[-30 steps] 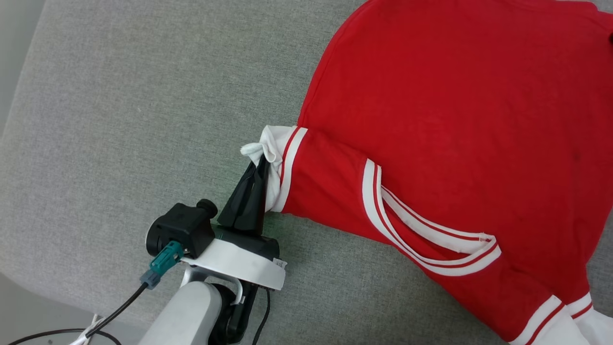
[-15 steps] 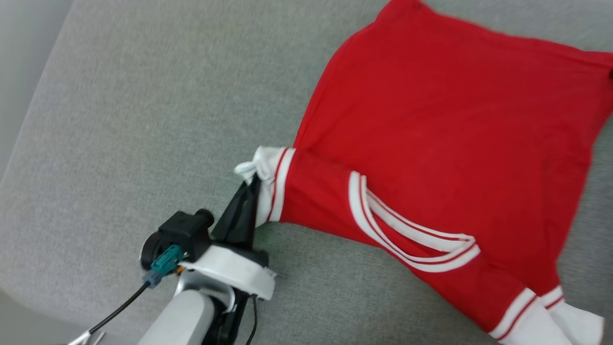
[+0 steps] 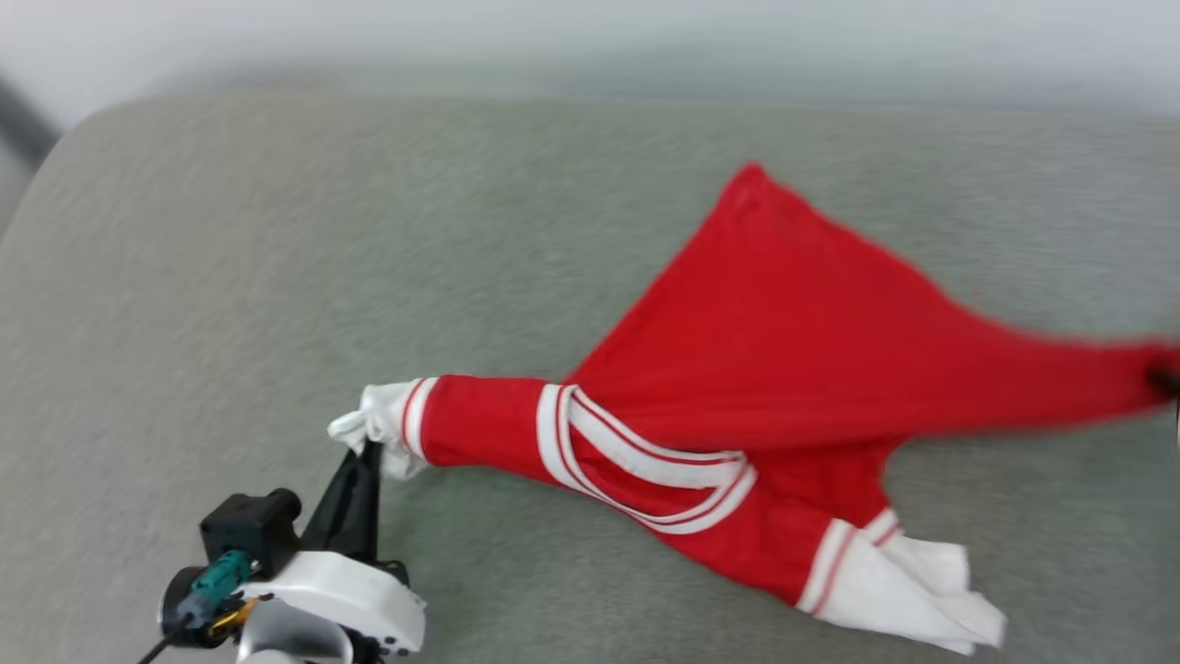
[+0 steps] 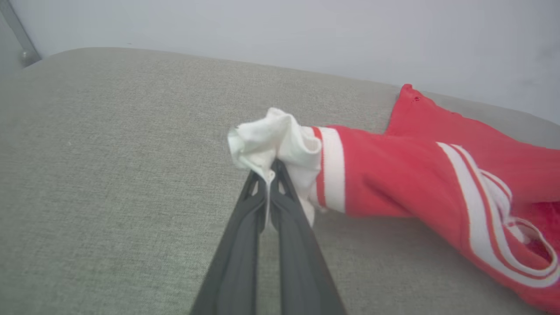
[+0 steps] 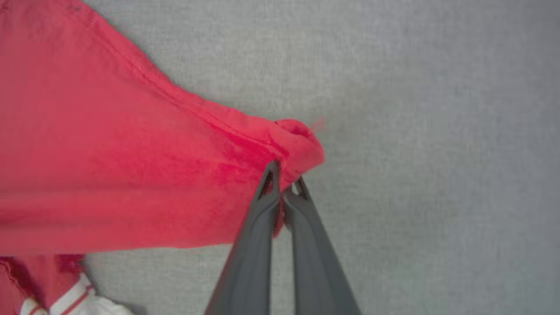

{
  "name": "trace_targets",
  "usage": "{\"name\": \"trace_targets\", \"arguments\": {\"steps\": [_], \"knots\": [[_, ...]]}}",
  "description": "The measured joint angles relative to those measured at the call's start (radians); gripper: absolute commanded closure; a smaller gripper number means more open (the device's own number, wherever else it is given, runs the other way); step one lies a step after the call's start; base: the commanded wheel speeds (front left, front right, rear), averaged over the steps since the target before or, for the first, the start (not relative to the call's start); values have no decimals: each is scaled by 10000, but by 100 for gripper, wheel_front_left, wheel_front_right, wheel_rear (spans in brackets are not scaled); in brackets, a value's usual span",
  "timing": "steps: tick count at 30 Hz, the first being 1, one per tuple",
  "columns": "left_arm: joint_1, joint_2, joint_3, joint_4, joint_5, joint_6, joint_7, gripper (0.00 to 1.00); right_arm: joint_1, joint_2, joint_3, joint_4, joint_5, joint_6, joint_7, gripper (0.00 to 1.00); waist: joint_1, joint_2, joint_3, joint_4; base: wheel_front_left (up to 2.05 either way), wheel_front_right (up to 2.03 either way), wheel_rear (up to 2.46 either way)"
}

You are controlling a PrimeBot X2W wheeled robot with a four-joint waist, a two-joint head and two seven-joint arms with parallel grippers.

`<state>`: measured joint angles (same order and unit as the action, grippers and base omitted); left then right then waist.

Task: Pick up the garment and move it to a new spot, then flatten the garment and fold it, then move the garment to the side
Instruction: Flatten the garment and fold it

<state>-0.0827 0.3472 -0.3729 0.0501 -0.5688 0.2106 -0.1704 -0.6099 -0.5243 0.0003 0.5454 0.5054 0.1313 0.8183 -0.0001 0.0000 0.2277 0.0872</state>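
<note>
Head view looks down on a red jersey-style T-shirt with white short sleeves and red-and-white striped trim (image 3: 784, 369), spread right of the middle of a grey woven fabric surface (image 3: 277, 277) and drawn out between two grips. At the lower left, the left gripper (image 3: 367, 454) has its two long dark fingers pressed together on the bunched white cuff (image 3: 383, 420) of one sleeve; in the left wrist view the white cloth puffs out just above the tips, with a pale wall (image 4: 262, 26) behind. The striped V-neck (image 3: 645, 461) lies open toward the robot, and the other white sleeve (image 3: 913, 590) rests crumpled on the surface at the lower right. In the right wrist view, the right gripper (image 5: 284, 181) is clamped on a red hem corner (image 5: 302, 140), the cloth fanning away from it. The shirt's right end is blurred.
</note>
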Motion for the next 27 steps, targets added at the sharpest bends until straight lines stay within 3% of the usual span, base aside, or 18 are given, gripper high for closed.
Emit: {"name": "trace_targets", "arguments": {"steps": [3,6,7,12,13,14,15,21,27], "knots": [[369,238,251,-351,-96,309,194,100,2304,-63,-556,-1114,370,0,481,100,-1,0,-426,-772,0,0,0],[585,311,372,-554,-163,476,270,100,3399,100,-871,-1649,426,2,690,100,-1,0,-577,-1159,0,0,0],[728,437,468,-679,-173,552,372,100,4426,397,-1193,-2050,454,2,951,100,-1,0,-684,-1525,0,0,0],[916,623,579,-867,-238,679,504,100,6133,1294,-1661,-2677,466,2,1300,100,-1,0,-817,-2138,0,0,0],[957,652,587,-909,-240,721,541,100,6404,1540,-1732,-2823,468,2,1344,88,-1,0,-836,-2258,0,0,0],[985,677,596,-949,-240,734,552,100,6605,1781,-1816,-2959,481,2,1329,52,-1,0,-850,-2368,0,0,0],[988,696,594,-1020,-242,788,625,100,6775,2050,-1866,-3329,385,0,988,0,-1,0,-871,-2538,0,0,0],[875,756,431,-1183,-165,802,851,100,6276,2280,-1812,-4265,274,-2,-1354,0,0,0,-779,-2626,0,0,0],[375,746,215,-1369,-19,742,970,100,5084,1898,-1223,-4132,573,-2,-3699,0,0,0,-373,-2373,0,0,0]]}}
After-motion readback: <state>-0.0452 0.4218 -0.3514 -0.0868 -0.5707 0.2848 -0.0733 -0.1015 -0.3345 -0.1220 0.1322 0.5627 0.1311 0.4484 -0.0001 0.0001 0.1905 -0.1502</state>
